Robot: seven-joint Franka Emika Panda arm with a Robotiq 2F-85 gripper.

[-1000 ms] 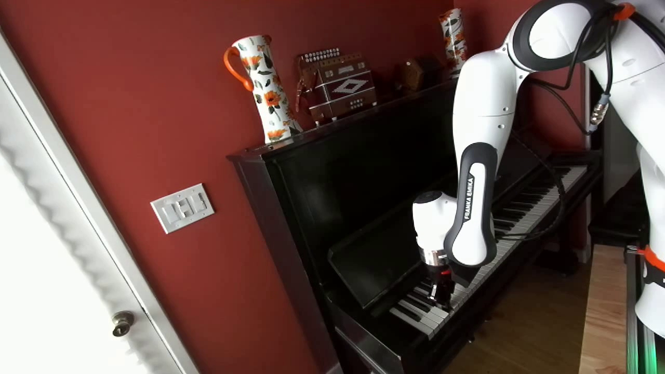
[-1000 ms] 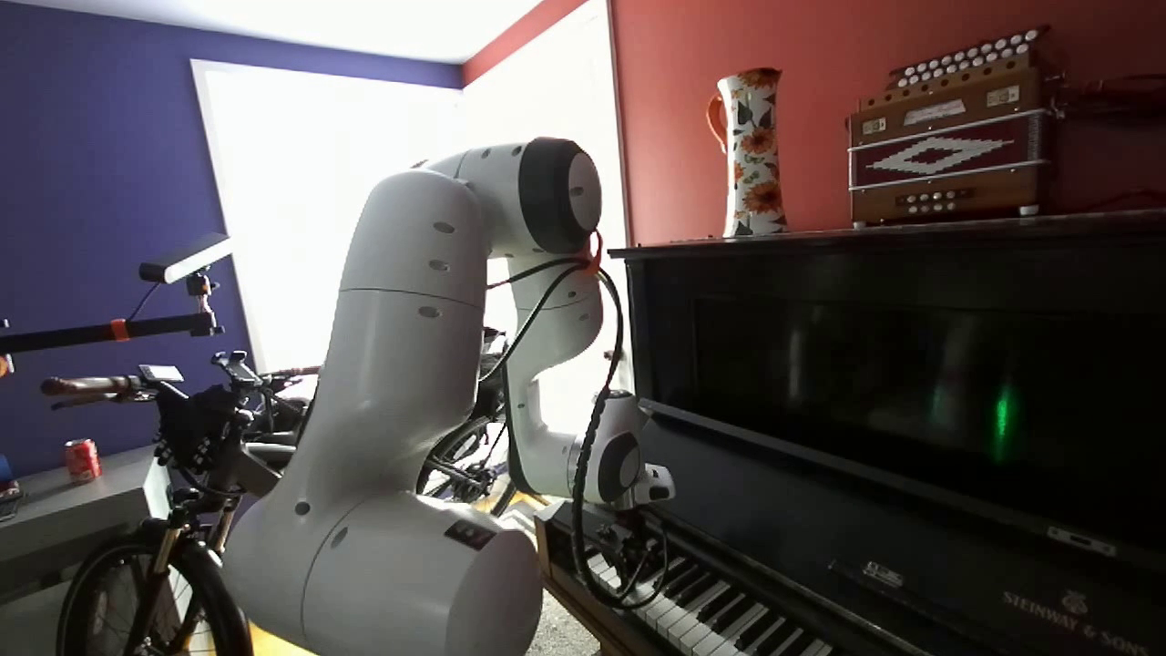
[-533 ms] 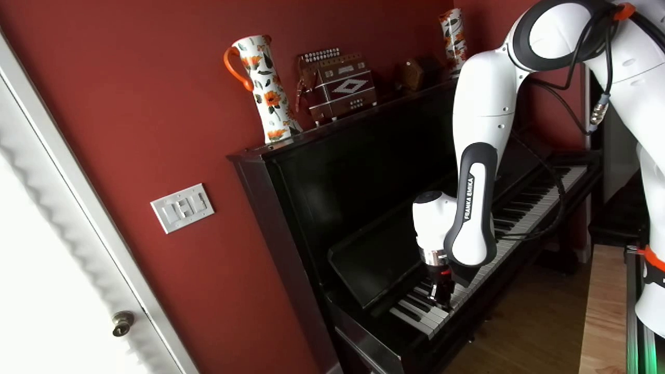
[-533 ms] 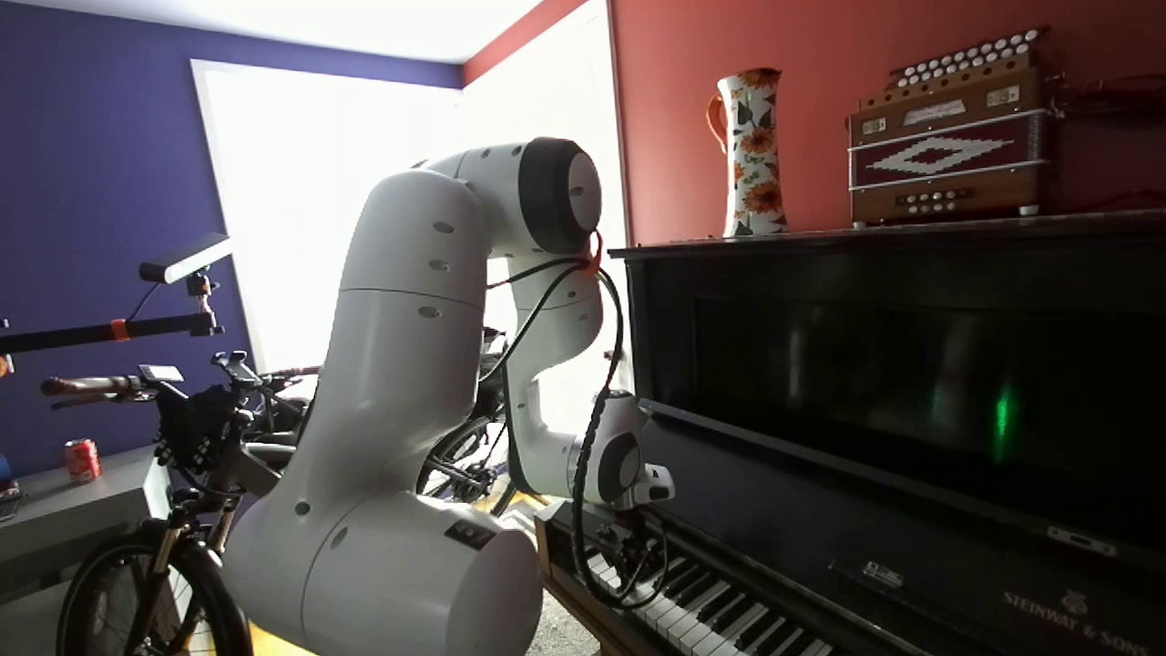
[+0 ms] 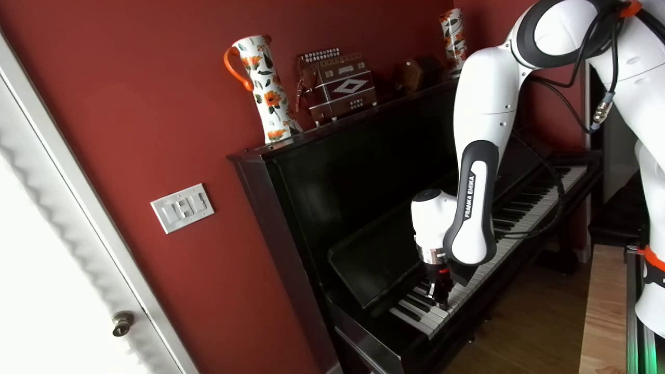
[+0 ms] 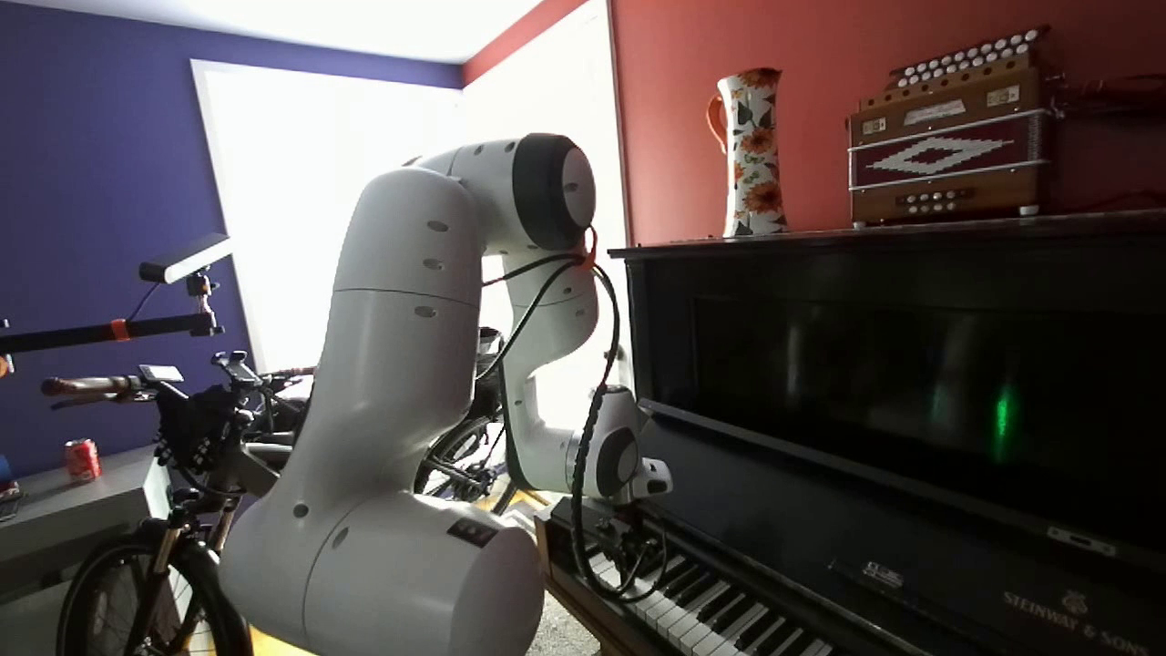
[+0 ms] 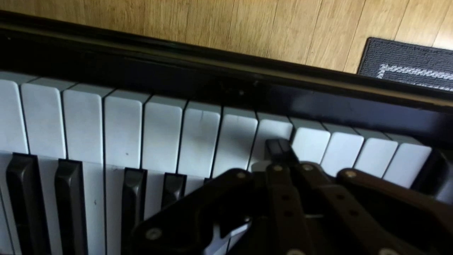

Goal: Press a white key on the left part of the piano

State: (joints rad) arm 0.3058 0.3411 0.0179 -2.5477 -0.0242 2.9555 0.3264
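Black two-fingered gripper (image 7: 281, 150) over the left end of a glossy black upright piano (image 5: 358, 176)

In the wrist view the gripper's jaws are drawn together, fingers side by side, holding nothing. The tips stand over a white key (image 7: 272, 130), fifth from the end of the row; whether they touch it cannot be told. Past the piano's front edge lies the corner of a pale-bordered dark grey mat (image 7: 403, 58).

In an exterior view the piano stands beyond the left edge of a pale wooden desktop (image 5: 605, 306), the gripper close to the nearer end of the black-and-white keyboard (image 5: 529, 221). Both exterior views show the jointed white robot arm (image 5: 483, 93) and, on the piano's flat top, a white ceramic pitcher (image 5: 273, 98) with orange flowers and a brown button accordion (image 5: 343, 85). Only here do a white switch plate (image 5: 182, 208) and, farther along the top, a slim orange-flowered white vase (image 5: 453, 41) come into sight.

In an exterior view a looped black cable (image 6: 578, 538) partly covers the gripper, and the fingers cannot be made out. This angle alone takes in dark bicycles (image 6: 248, 466), pale "STEINWAY & SONS" lettering (image 6: 1075, 624) on the piano, and a red drinks can (image 6: 82, 462) near the right-hand corner of a grey table (image 6: 86, 501).
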